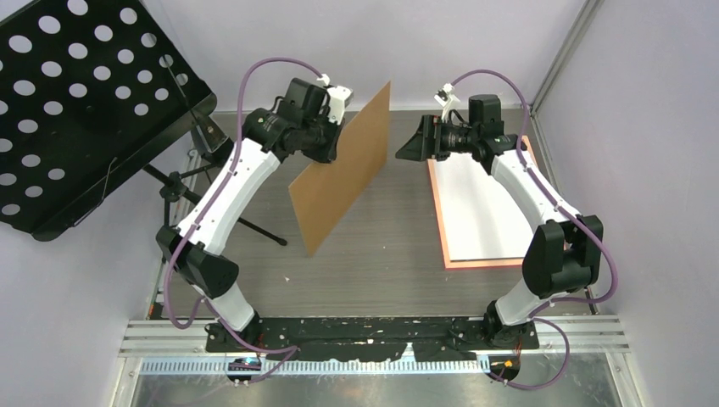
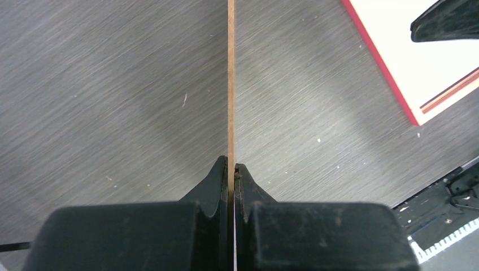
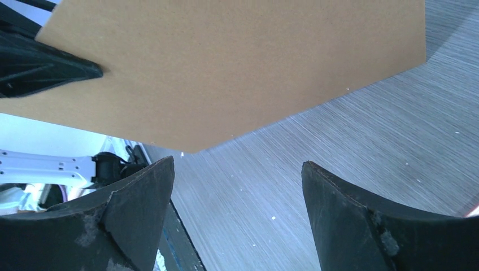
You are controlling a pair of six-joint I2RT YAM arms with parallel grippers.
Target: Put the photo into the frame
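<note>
Two arms are reaching over the grey desk, both stretched toward its far end.

I'm seeing the black perforated music stand tilting in over the far-left corner, behind the left arm.

Brown backing board is hanging on edge over mid-desk, tilted, with one corner pointing down at the desk. I can't tell whether that corner is touching. It's sitting between the two claws.

The frame is lying flat on the desk's right side, with its far part running under the right arm. It's sitting clear of the board, and its pink-orange border is showing on the left and near edges.

The photo is lying inside that border with its white side up. The print side isn't showing, so I'm going by shape and fit only.

Left claw is pinching the board's upper edge. In the wrist view I'm looking at the board edge-on, with both fingers pressing flat against the thin sheet.

Right claw is pointing at the board's right-hand face, near it but not touching. Its jaws are standing wide apart and gripping nothing.
</note>
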